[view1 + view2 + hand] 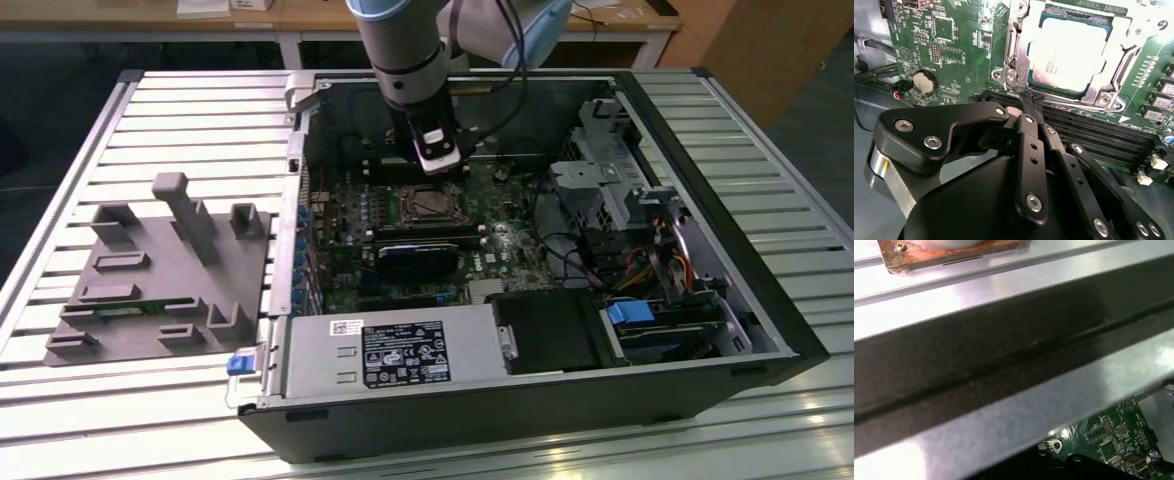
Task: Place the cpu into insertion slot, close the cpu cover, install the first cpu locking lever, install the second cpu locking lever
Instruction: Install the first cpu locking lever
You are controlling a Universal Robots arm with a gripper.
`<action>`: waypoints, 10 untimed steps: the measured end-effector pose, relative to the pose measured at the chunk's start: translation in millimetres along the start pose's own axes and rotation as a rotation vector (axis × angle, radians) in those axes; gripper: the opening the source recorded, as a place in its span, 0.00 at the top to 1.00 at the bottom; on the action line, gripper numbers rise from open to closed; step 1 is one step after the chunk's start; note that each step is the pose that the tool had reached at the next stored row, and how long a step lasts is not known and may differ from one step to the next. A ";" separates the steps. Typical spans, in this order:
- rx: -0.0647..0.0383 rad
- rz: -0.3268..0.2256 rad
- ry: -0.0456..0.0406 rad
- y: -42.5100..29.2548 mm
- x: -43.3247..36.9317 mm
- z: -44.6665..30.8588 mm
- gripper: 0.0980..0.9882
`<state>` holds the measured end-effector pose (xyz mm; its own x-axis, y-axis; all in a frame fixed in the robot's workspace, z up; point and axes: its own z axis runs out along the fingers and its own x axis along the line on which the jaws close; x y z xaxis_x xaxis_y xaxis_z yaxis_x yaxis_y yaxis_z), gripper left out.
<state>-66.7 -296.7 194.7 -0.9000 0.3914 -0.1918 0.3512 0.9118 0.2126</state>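
The cpu (1071,52) lies flat in the insertion slot (424,203) on the green board, its silvery top showing. The cpu cover (1126,59), a thin silver frame, lies down around it. My gripper (1029,99) is shut, its black fingers (1026,135) meeting at the tips just off one corner of the socket, beside a screw and the black memory slots. Nothing is pinched between the tips. In the exterior view the gripper (435,170) hangs inside the open computer case just behind the socket.
A grey power supply box (387,355) fills the case's front. A dark ribbed block (416,255) sits just in front of the socket. Cables and a drive cage (627,200) crowd the exterior view's right. A grey fixture (160,270) lies outside the case. Memory slots (1094,135) run beside the fingertips.
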 end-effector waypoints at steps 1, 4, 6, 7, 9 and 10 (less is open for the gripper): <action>0.001 0.000 -0.0003 -0.1 0.0 0.2 1.00; 0.003 -0.001 -0.0011 -0.3 0.2 1.0 1.00; 0.003 -0.001 -0.0015 -0.4 0.3 1.6 1.00; 0.004 -0.001 -0.0017 -0.4 0.4 1.9 1.00; 0.005 -0.001 -0.0019 -0.5 0.4 2.2 1.00; 0.005 -0.001 -0.0020 -0.5 0.4 2.3 1.00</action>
<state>-66.7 -296.7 192.3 -0.9000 0.3903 -0.1940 0.3511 0.9130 0.2076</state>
